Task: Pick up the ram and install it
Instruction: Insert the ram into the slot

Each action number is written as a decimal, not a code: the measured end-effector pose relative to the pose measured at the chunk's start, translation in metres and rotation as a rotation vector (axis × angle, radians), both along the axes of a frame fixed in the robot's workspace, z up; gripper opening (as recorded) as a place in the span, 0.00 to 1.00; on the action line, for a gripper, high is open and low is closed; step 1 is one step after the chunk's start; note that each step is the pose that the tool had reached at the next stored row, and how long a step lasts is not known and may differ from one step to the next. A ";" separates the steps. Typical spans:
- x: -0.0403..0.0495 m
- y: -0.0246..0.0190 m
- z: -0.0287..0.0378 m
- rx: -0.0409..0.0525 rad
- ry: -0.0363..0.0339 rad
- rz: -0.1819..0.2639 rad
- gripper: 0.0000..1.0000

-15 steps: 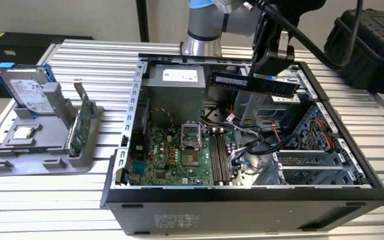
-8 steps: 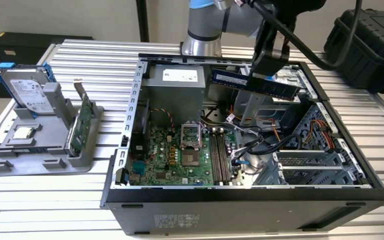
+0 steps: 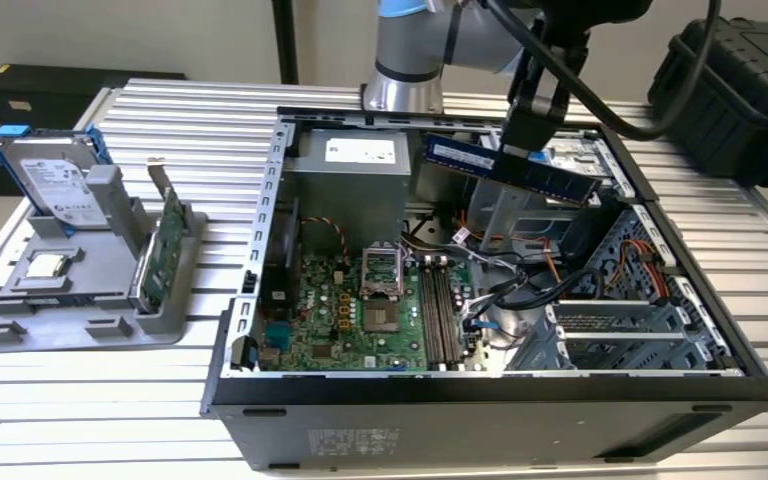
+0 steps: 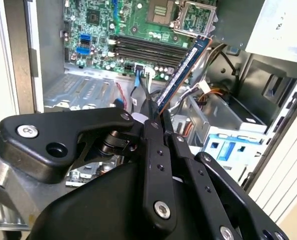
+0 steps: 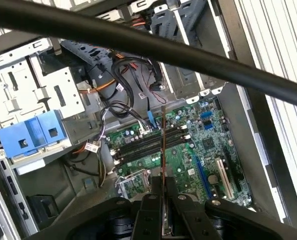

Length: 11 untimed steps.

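The ram (image 3: 507, 166) is a long blue stick held in the air above the open computer case (image 3: 277, 190), tilted down toward the exterior view's right. My gripper (image 3: 523, 140) is shut on its upper edge. In the second wrist view the ram (image 4: 182, 70) juts out from between the black fingers (image 4: 156, 135), pointing toward the motherboard's long dark memory slots (image 4: 148, 47). In the first wrist view the ram (image 5: 163, 137) appears edge-on as a thin line over the slots (image 5: 148, 145), clamped between the fingers (image 5: 156, 192).
The green motherboard (image 3: 344, 320) lies on the case floor with the CPU socket (image 3: 381, 275) beside the slots. Cables (image 3: 518, 290) and a drive cage (image 3: 584, 330) crowd the exterior view's right. A grey stand (image 3: 77, 290) left of the case holds a silver drive (image 3: 51, 175) and a green card (image 3: 168, 250).
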<state>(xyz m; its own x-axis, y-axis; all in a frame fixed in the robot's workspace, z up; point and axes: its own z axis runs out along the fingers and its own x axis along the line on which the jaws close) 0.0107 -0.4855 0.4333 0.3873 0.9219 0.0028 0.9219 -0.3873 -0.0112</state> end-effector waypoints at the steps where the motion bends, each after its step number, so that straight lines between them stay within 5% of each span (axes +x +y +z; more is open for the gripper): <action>1: 0.0000 0.0000 0.0000 0.0000 0.0000 -0.012 0.00; 11: 0.0000 0.0000 0.0000 0.0000 0.0000 -0.123 0.00</action>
